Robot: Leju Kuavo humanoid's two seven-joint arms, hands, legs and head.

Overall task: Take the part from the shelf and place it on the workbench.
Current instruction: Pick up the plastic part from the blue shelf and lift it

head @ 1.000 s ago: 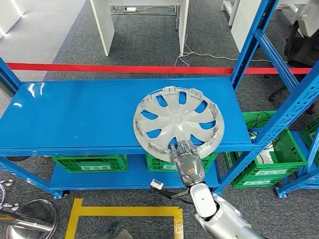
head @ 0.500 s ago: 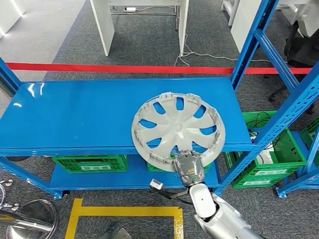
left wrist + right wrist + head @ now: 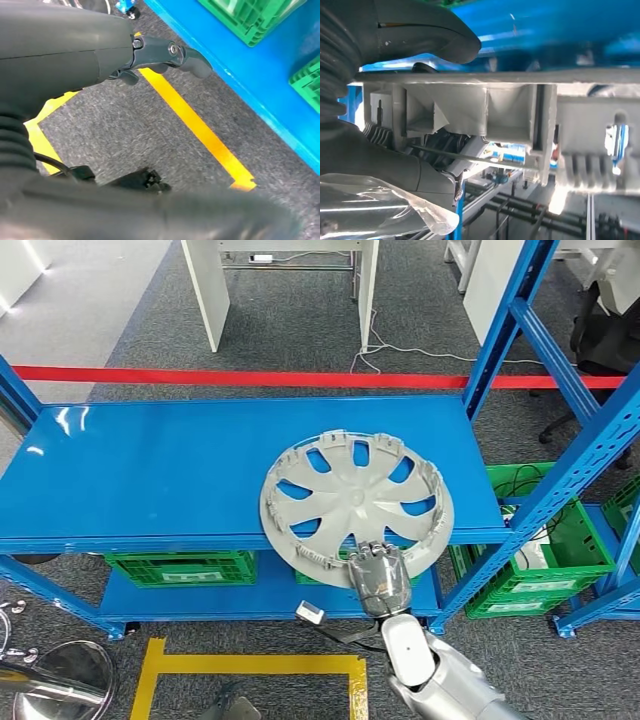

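Observation:
A grey spoked wheel cover (image 3: 357, 502) lies inner side up on the blue shelf (image 3: 151, 470), its near edge hanging over the shelf's front. My right hand (image 3: 380, 575) grips that near rim, fingers over the top. In the right wrist view the rim (image 3: 508, 112) runs between my thumb (image 3: 429, 32) on one face and the dark fingers (image 3: 433, 170) on the other. My left hand (image 3: 113, 55) hangs low over the grey floor with nothing in it, fingers stretched out.
Blue uprights (image 3: 558, 480) stand right of the wheel cover. Green crates (image 3: 181, 566) sit on the lower shelf, another (image 3: 543, 560) at the right. Yellow floor tape (image 3: 249, 665) lies before the shelf. A round metal base (image 3: 60, 680) stands at lower left.
The wheel cover has slid a little toward me and to the left, further over the shelf's front edge, with my right hand drawing back while holding its rim.

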